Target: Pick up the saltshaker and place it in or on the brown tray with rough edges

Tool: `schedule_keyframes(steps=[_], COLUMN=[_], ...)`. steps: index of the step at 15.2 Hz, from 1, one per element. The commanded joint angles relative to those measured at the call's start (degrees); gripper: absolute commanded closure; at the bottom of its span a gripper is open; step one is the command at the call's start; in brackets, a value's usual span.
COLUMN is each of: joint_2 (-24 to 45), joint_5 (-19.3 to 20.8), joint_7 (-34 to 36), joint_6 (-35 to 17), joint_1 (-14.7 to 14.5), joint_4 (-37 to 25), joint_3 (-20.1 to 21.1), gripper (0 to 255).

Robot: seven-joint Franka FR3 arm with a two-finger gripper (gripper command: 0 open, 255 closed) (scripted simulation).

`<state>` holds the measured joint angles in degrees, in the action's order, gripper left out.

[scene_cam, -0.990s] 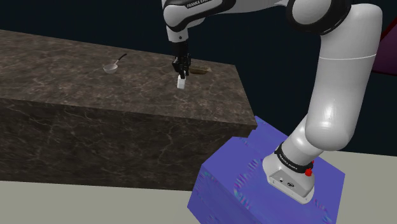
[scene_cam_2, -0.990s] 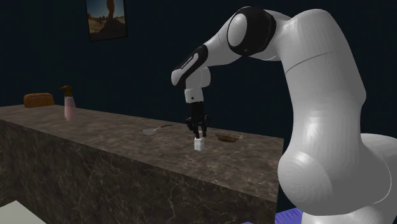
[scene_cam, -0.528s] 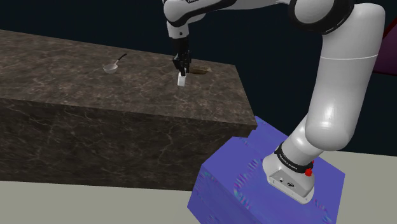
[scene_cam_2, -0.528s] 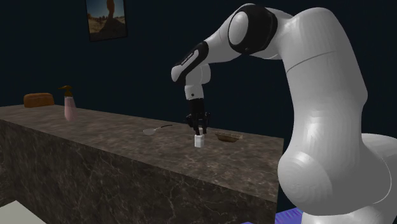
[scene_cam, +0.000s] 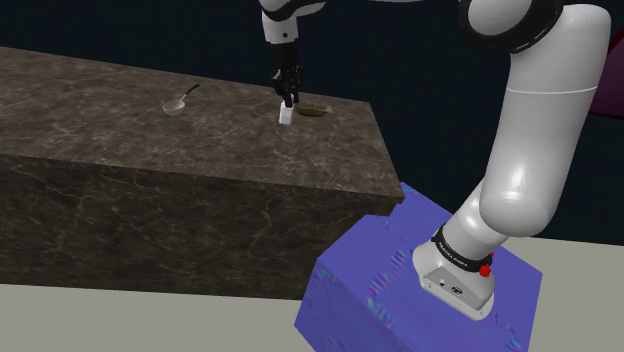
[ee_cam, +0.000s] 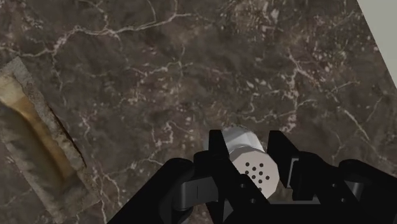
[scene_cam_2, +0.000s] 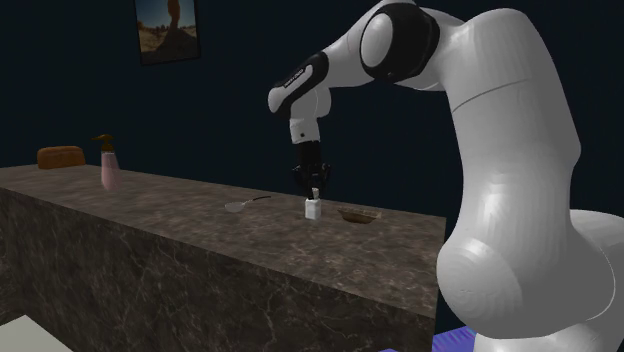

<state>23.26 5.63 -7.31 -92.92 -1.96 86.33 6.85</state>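
Wrist view: two black jaws are clasping a small pale saltshaker [ee_cam: 253, 167] by its sides, with its round, perforated top facing the camera. A dark, veined stone surface [ee_cam: 191, 63] is lying beneath. A long, shallow brown tray [ee_cam: 38, 143] with rough, crumbly edges is lying off to one side of the jaws, apart from the shaker, and nothing is sitting in it.

Shoulder view: the white arm is reaching down over the surface [scene_cam: 150, 140], holding the saltshaker [scene_cam: 286, 115] upright just beside the tray [scene_cam: 313, 110], near the surface's far edge. A spoon [scene_cam: 178, 102] is lying well apart, toward this view's left.

Second exterior view: the saltshaker [scene_cam_2: 313, 208] is hanging low, between the spoon [scene_cam_2: 240, 207] and the tray [scene_cam_2: 360, 215]; whether it is clearing the surface is hard to tell.

Judging by this, the carrying step is under way. The next move is calling for a short sideways shift until the shaker is hanging over the tray's hollow, then a gentle lowering, and only then a parting of the jaws, so the shaker is standing rather than tipping on the rough rim.
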Motion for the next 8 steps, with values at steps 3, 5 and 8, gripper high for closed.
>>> schedule_keyframes(steps=[3,5,8], joint_2=[-0.71,-0.86,-0.98], joint_5=[-0.10,-0.13,-0.15], joint_7=[-0.15,-0.24,-0.37], joint_6=[2.82,4.29,6.54], joint_1=[-0.07,-0.10,-0.17], joint_4=[-2.09,-3.41,-5.55], joint_3=[0.06,0.07,0.09], gripper=[255,255,255])
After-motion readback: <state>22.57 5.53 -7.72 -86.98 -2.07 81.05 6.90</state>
